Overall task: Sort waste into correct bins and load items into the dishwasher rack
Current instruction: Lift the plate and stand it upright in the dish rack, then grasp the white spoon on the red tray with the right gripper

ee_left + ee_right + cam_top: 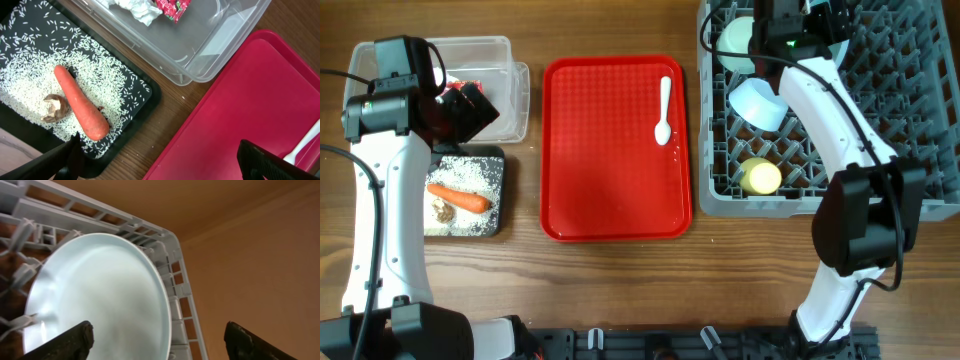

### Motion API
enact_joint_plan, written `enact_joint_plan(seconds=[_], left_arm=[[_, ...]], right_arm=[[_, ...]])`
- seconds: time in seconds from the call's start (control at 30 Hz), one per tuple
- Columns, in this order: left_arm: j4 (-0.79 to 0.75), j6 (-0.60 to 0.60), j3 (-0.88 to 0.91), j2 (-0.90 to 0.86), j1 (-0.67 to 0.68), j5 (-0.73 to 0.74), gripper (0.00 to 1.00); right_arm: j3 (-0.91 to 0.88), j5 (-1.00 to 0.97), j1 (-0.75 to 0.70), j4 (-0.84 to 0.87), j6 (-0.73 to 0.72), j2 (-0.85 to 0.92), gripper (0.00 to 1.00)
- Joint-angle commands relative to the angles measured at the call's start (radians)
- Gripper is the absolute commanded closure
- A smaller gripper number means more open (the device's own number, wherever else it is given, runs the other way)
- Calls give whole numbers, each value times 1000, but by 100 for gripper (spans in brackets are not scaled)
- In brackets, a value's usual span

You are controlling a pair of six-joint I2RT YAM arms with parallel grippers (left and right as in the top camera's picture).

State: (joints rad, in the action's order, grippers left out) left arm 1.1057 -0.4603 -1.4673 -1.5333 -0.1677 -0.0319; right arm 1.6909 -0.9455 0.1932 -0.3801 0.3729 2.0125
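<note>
Waste (458,197) is binned in tub (510,80) and black tray (152,97), plate (100,295), bowl (758,102) and cup (761,177) are in the rack (920,120), only the spoon (663,108) on the red tray (600,150) remains; left gripper (157,150) and right gripper (159,327) jaws apart, empty

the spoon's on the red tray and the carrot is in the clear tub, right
Not quite. The carrot lies in the black tray, on the rice, not in the clear tub; the left wrist view shows this plainly. The spoon is indeed on the red tray.
</note>
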Motion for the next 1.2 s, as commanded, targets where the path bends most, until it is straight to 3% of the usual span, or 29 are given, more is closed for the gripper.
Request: enact_joint_plan(seconds=[0.0,0.1,0.2,0.3,0.37,0.4,0.43,0.47,0.57,0.73,1.17], left_arm=[[-2,8,-5,9,-5,-10,0],[-2,8,-5,9,-5,-10,0],[-2,8,-5,9,-5,-10,0],[-2,8,-5,9,-5,-10,0],[-2,8,-5,9,-5,-10,0],[-2,8,-5,9,-5,-10,0],[-2,8,-5,9,-5,-10,0],[-2,8,-5,9,-5,-10,0],[-2,8,-5,9,-5,-10,0],[-2,8,-5,9,-5,-10,0],[-2,8,-5,9,-5,-10,0]], right_arm=[[3,62,46,9,-16,-58,0],[3,367,163,-72,-164,-175,0],[3,942,294,-275,-266,-226,0],[-10,1381,332,-266,-432,-135,0],[-11,1484,340,-228,-490,-59,0],[-11,1496,344,-222,-531,-9,0],[-11,1481,344,-238,-587,24,7],[-11,1401,344,-270,-682,49,16],[-11,1034,344,-413,-915,62,20],[-11,885,344,-438,-982,92,25],[-11,852,342,-362,-1046,238,40]])
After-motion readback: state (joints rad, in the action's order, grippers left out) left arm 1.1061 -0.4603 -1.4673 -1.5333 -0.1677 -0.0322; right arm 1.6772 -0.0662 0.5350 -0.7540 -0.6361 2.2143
